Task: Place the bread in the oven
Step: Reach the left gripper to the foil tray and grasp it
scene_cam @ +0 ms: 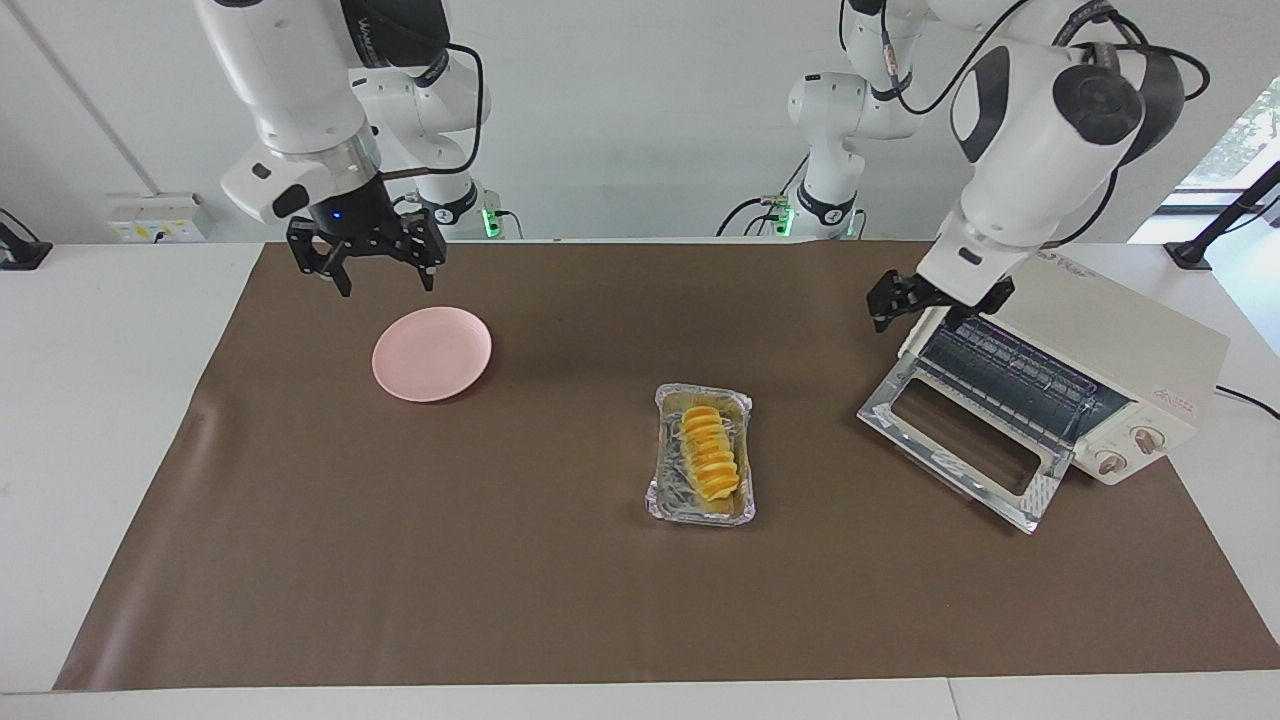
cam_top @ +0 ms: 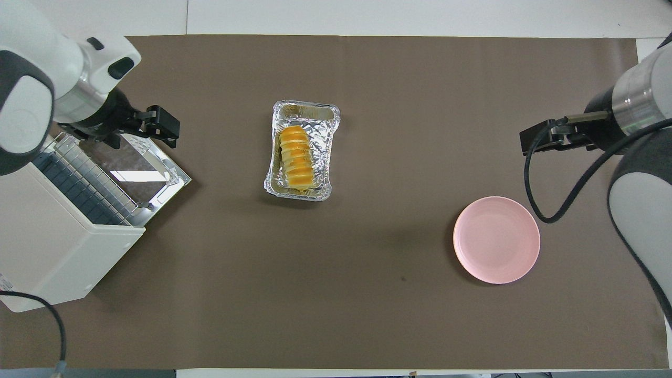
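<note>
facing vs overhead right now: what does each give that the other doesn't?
Facing only: the oven's two front knobs, both arm bases, and both grippers' height. The right gripper hangs open in the air near the pink plate; the left gripper is raised at the oven's top corner.

Overhead only: the oven's flat top and the glare on the door glass, seen straight down.

Both: the bread lying in the foil tray mid-table, the oven door dropped open with the rack showing, the plate bare, neither gripper holding anything.
</note>
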